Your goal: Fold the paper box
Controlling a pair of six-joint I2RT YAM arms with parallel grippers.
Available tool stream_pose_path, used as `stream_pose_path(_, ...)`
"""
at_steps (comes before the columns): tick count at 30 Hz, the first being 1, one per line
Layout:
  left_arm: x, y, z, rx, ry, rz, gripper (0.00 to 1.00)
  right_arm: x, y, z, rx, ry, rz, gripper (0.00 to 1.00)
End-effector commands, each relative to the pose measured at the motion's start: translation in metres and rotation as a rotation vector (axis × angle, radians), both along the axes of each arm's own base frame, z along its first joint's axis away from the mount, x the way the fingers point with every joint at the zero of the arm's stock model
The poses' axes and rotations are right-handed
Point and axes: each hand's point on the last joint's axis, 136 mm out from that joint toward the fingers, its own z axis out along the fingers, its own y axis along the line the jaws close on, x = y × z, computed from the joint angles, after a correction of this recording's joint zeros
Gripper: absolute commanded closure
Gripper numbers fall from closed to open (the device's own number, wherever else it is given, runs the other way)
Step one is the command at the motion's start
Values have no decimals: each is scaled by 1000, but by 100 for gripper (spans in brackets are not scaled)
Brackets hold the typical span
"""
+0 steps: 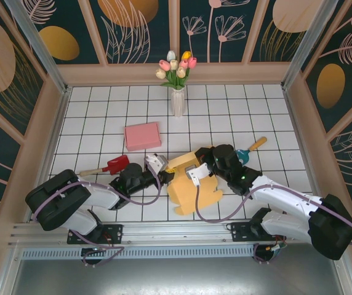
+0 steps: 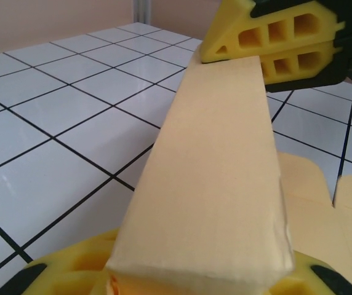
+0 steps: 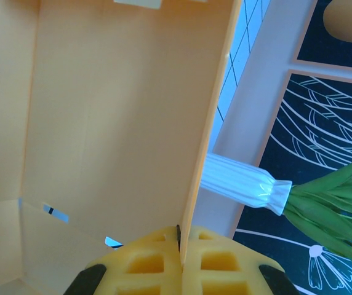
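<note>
holds the paper box (image 1: 191, 196) at the front middle of the white tiled table (image 1: 102, 110), between the two arms. pinches the far end of a raised, folded wall with the right gripper (image 3: 180, 258), jaws closed tight on its thin edge. moves the left gripper around the near end of the same wall, fingers (image 2: 65, 273) still part open. leaves the other flaps flat on the tiles. beyond: a pink box (image 1: 142, 136), a vase of tulips (image 1: 177, 101); beside the left arm, a red scoop (image 1: 116, 164).

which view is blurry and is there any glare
Left wrist: the paper box goes soft at its near end, with a faint sheen on the table. Right wrist: the box panel is evenly lit and the vase is in focus. Top external: sharp, no strong glare.
</note>
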Motion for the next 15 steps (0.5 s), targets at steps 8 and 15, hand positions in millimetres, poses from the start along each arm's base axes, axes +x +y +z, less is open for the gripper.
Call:
stream_pose_path(8, 10, 11, 15, -53, 0, 76, 37, -8, -4, -24, -44, 66, -1, 100)
stream_pose_path(15, 4, 56, 22, -188, 85, 261, 32, 13, 5, -11, 67, 149, -162, 100)
